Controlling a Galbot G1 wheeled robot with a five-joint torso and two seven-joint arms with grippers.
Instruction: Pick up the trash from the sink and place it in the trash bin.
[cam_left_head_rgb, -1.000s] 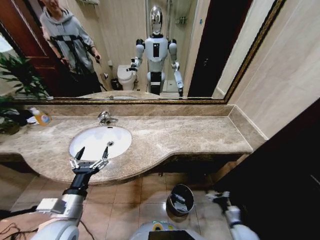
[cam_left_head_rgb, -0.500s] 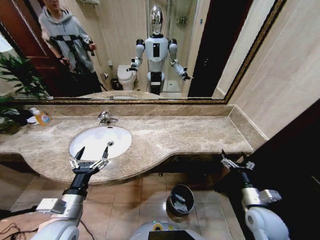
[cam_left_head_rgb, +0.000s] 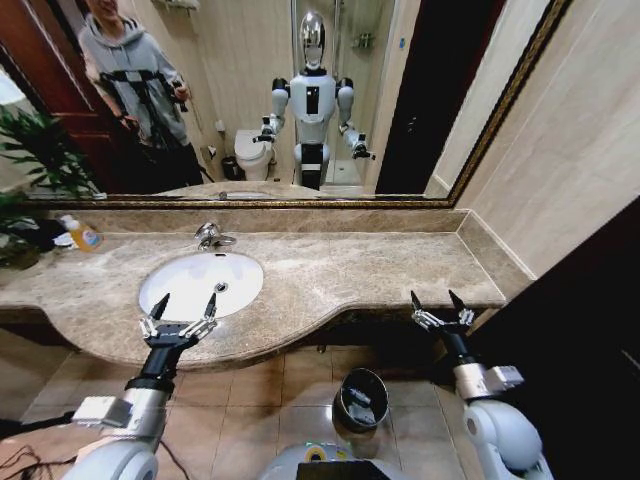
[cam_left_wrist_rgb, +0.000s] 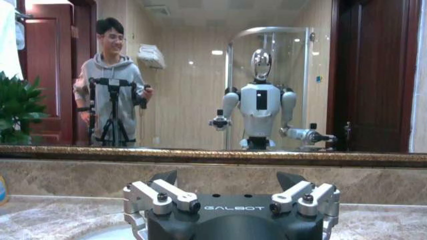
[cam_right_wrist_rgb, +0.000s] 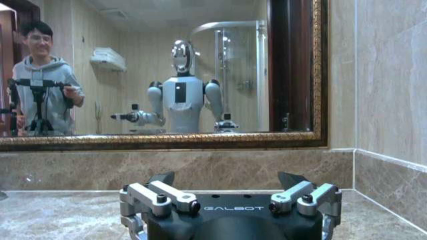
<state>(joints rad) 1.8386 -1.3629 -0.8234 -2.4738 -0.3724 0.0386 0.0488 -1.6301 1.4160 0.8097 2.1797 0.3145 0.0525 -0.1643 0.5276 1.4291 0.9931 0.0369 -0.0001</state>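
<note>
Standing on the floor nearest the robot, below the worktop edge: trash bin, pale litter inside. Left claw: fingers spread, empty, over the worktop's front edge just before the sink. Right claw: fingers spread, empty, at the worktop's right front corner. Sink: white basin. Faucet: behind the basin. Orange-labelled bottle: worktop's far left.

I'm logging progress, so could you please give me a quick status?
Left tool open at sink's front rim. Right tool open by counter's right end. Trash bin on floor below. Nothing blocking.
</note>
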